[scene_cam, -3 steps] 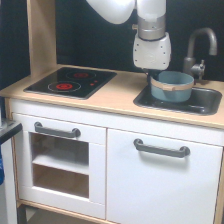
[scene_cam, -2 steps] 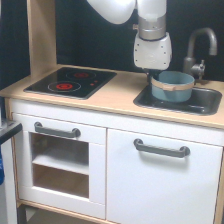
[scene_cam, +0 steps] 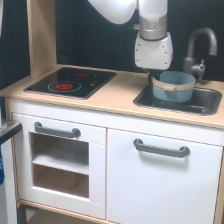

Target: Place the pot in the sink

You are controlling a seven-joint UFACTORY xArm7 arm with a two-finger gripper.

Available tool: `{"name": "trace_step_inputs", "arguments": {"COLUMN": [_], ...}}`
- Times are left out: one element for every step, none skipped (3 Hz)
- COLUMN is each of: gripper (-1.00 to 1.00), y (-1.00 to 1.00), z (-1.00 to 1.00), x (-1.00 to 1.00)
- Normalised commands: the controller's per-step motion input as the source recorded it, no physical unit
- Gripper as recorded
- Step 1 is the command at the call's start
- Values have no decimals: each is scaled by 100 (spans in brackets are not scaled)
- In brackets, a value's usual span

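Pot (scene_cam: 173,86) hangs over the sink (scene_cam: 209,103), right of centre frame.
You'd grip its stiff, light rim; the gripper (scene_cam: 151,75) hides behind it, so I cannot tell its opening.

Pot (scene_cam: 173,86) over sink (scene_cam: 210,106), stovetop (scene_cam: 70,82) well to exterior view's left.

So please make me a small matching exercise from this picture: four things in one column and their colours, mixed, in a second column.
Things:
1. pot
2. sink
3. stovetop
4. cupboard doors

Colours:
A. black with red rings
B. white
C. light blue-teal with a tan band
D. dark grey

Pairs: 1-C, 2-D, 3-A, 4-B
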Motion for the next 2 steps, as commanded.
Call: {"name": "trace_step_inputs", "arguments": {"gripper": [97,100], "y": [-8,-7], "z": [10,40], "x": [0,-1]}}
